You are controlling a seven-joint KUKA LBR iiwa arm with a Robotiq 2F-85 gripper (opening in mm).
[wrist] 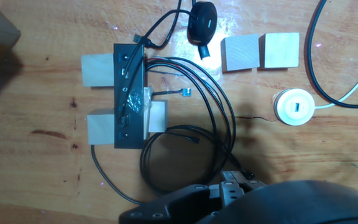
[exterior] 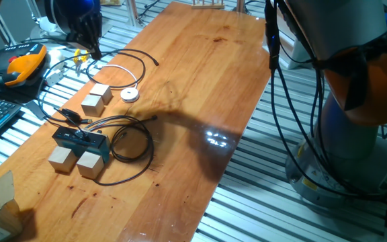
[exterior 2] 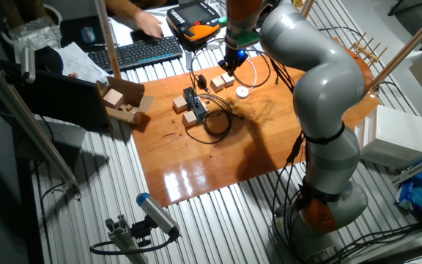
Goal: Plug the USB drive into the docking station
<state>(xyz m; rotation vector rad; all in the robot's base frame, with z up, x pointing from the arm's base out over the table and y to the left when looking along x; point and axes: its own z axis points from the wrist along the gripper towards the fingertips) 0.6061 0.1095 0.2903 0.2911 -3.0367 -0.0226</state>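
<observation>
The docking station is a flat dark box lying between two pale wooden cubes and a third pale block, with thin black cables plugged into its side. It also shows in one fixed view and in the other fixed view. My gripper hangs high above the looped cables, right beside the docking station; it also shows in the other fixed view. Its fingers are drawn together. In the hand view nothing sticks out between them.
Two more wooden cubes lie side by side beyond the dock. A round white puck on a white cable sits next to them. A black plug and looped black cables lie around the dock. An orange handset sits off the table.
</observation>
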